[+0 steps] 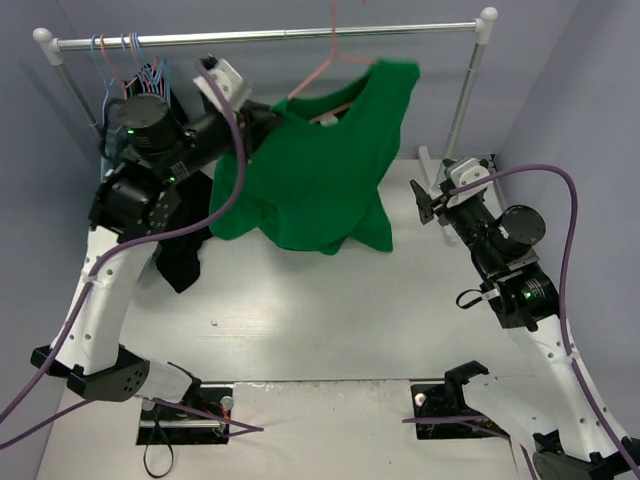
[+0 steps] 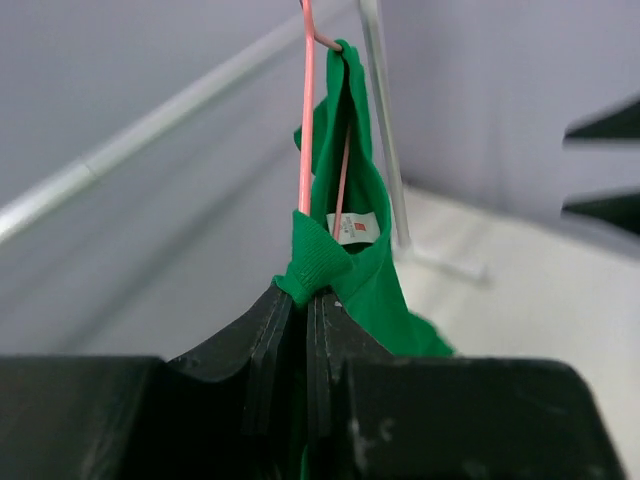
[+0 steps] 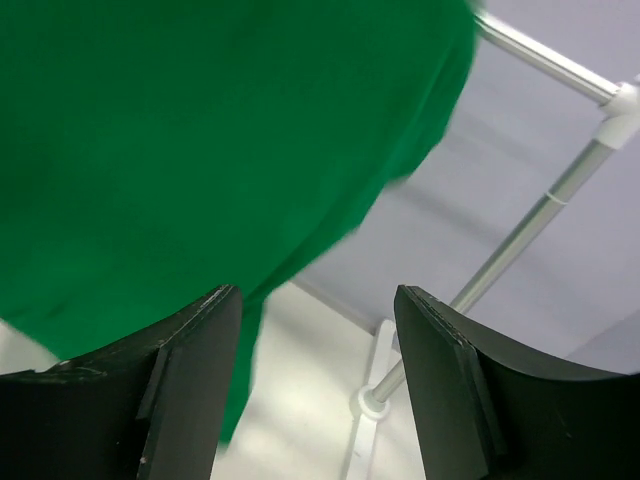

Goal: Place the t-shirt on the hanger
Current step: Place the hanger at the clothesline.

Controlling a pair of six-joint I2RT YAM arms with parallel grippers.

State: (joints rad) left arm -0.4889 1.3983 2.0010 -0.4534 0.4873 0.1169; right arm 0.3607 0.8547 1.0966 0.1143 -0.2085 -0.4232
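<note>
The green t-shirt (image 1: 320, 170) hangs in the air below the rail, its far shoulder draped over the pink hanger (image 1: 318, 72), whose hook rises toward the rail. My left gripper (image 1: 268, 115) is shut on the shirt's ribbed collar at the near shoulder. In the left wrist view the collar is pinched at the fingertips of the gripper (image 2: 305, 296). The hanger's wire (image 2: 307, 130) runs up through the neck of the t-shirt (image 2: 375, 275) beside the white label (image 2: 354, 228). My right gripper (image 1: 426, 206) is open and empty, right of the shirt. In the right wrist view the gripper (image 3: 318, 300) points at the shirt's cloth (image 3: 200, 130).
A metal clothes rail (image 1: 270, 38) spans the back on two posts, the right post (image 1: 463, 100) standing close to my right gripper. Blue wire hangers (image 1: 150, 75) hang at its left end. A black garment (image 1: 180, 255) hangs beside my left arm.
</note>
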